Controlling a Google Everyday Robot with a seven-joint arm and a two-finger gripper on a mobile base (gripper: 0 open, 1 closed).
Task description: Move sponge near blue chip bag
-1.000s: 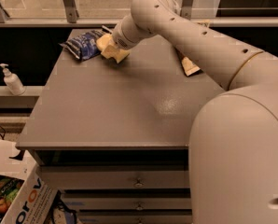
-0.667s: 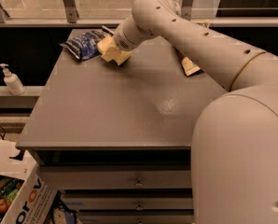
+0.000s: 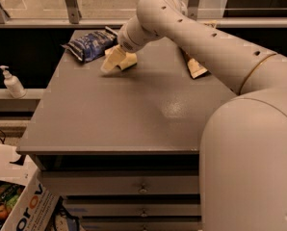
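Observation:
The blue chip bag (image 3: 89,44) lies at the table's far left corner, dark blue and crinkled with white print. The pale yellow sponge (image 3: 129,61) rests on the table just right of the bag, a short gap away, and is partly hidden by my gripper. My gripper (image 3: 112,61) reaches down from the arm to the table at the sponge. I cannot tell whether it touches the sponge.
A tan and white bag (image 3: 195,67) lies at the table's far right, partly under my arm. The grey table (image 3: 134,114) has drawers below. A soap dispenser (image 3: 11,82) stands on a ledge at left. A cardboard box (image 3: 23,208) sits on the floor.
The gripper and sponge stay in about the same place beside the blue bag. The arm has shifted only slightly.

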